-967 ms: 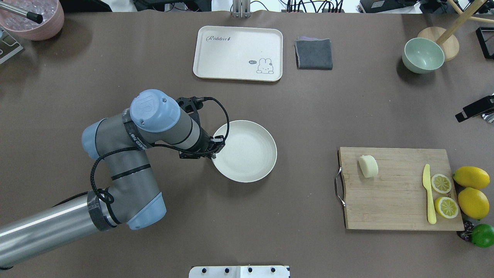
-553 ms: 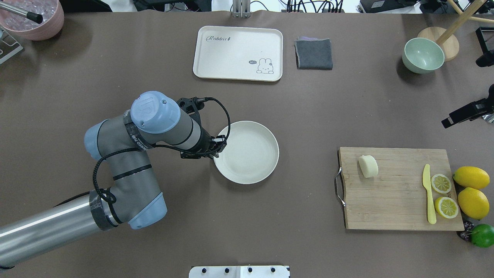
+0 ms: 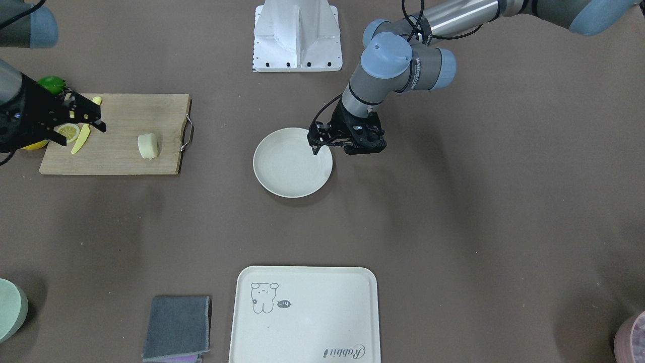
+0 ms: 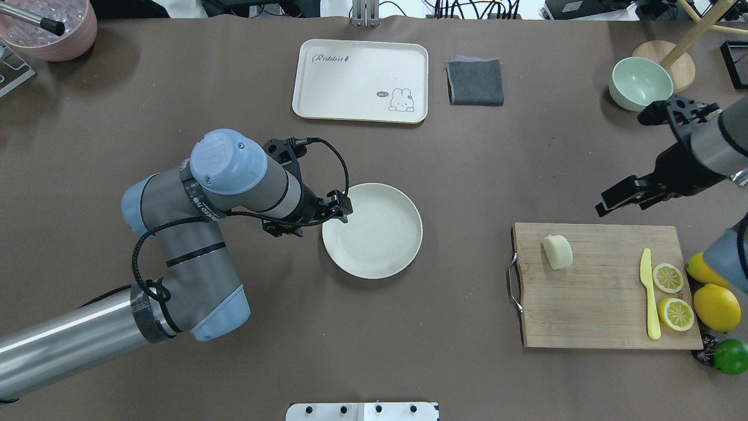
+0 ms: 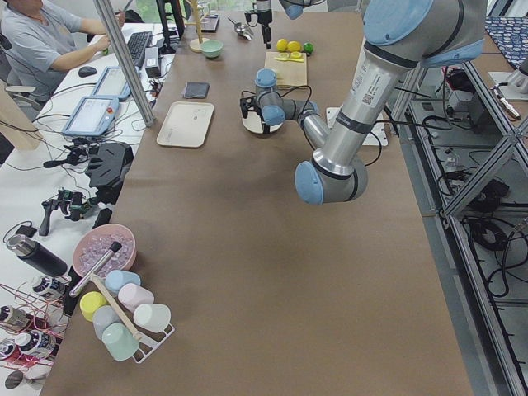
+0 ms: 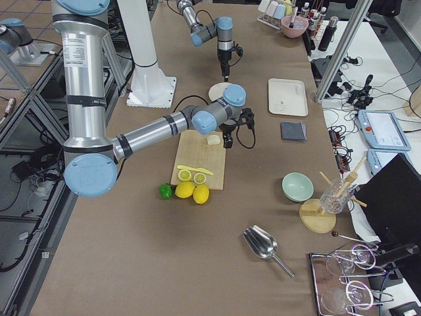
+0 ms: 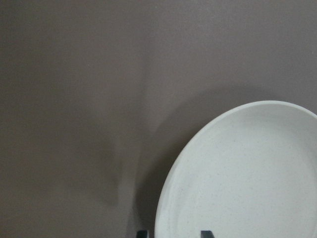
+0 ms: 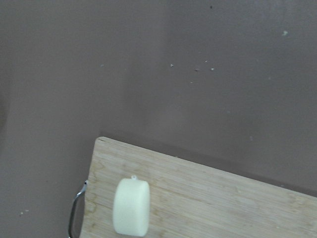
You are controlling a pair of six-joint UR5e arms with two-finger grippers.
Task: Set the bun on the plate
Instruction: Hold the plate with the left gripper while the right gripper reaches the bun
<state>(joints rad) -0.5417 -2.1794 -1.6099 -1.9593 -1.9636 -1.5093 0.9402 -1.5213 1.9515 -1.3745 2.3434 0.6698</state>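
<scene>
A long table [image 4: 526, 164] under a brown cover fills the room; beside it runs a white desk [image 5: 21, 186] with tablets [image 5: 91, 115], behind aluminium posts [image 5: 125, 62].

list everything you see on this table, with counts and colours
bun: 1, pale cream, on the cutting board near its handle
plate: 1, off-white, mid-table, nothing on it
cutting board: 1, wooden, on the robot's right
knife: 1, yellow, on the board
lemon halves: 2, yellow, on the board beside the knife
whole lemons: 2, yellow, just off the board's end
lime: 1, green, by the lemons
tray: 1, cream with a rabbit drawing, far side
cloth: 1, grey, folded, beside the tray
green bowl: 1, pale green, far right
pink bowl: 1, far left corner
left gripper: 1, black, open, at the plate's rim
right gripper: 1, black, open, in the air near the board
</scene>
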